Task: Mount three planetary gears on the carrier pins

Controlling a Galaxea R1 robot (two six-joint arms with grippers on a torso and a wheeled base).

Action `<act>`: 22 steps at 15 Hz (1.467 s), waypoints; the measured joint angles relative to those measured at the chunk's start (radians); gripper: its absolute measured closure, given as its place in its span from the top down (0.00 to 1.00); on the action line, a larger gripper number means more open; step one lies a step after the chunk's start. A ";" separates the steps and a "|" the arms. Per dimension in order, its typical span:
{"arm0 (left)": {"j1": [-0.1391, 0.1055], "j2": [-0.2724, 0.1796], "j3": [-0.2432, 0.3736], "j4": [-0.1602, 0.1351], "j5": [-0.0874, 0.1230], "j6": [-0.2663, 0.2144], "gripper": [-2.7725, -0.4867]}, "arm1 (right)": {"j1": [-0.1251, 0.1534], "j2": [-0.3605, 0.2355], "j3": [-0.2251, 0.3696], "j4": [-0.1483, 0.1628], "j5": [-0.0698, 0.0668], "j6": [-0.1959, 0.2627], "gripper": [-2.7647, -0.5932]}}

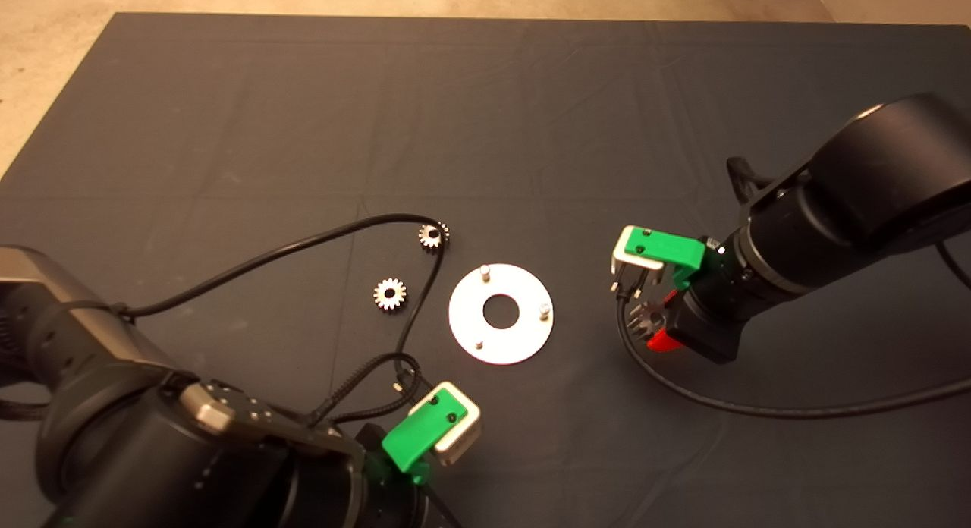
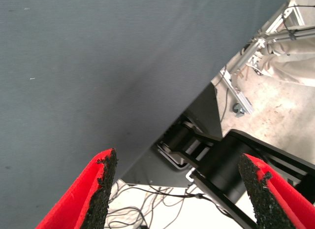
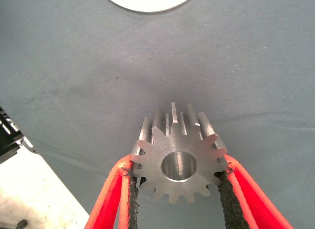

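While our right gripper clamps one of the planetary gears between its red fingers, it hangs above the mat just right of the disc. All three carrier pins stand bare. Two more gears lie on the mat left of the disc, one touching a black cable. Our left gripper waits at the near edge, its fingers spread wide and holding nothing.

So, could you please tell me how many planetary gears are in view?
3: two gears lie on the mat left of the disc, the farther gear and the nearer gear; the right gripper holds the third gear.
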 joint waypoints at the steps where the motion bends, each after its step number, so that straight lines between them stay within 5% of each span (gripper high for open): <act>1: -0.002 -0.001 0.000 0.000 0.003 -0.001 0.54 | -0.007 0.002 -0.005 0.000 0.010 0.000 0.14; 5: -0.002 -0.001 0.000 0.000 0.006 -0.003 0.54 | -0.013 0.009 -0.016 -0.001 0.058 -0.004 0.14; 8: -0.002 -0.001 0.000 0.000 0.005 -0.006 0.54 | -0.025 0.056 -0.026 -0.014 0.057 -0.004 0.14; 12: -0.002 -0.001 0.000 0.000 0.002 -0.016 0.54 | -0.027 0.157 -0.143 -0.026 0.060 -0.005 0.14; 15: -0.002 0.000 0.000 0.000 0.000 -0.019 0.54 | -0.027 0.166 -0.144 -0.026 0.038 -0.005 0.14; 19: -0.002 0.002 0.000 0.000 -0.003 -0.020 0.54 | -0.028 0.256 -0.163 -0.026 -0.031 -0.006 0.14; 22: -0.003 -0.001 0.000 0.000 -0.005 -0.021 0.54 | -0.028 0.290 -0.207 -0.026 -0.041 -0.029 0.14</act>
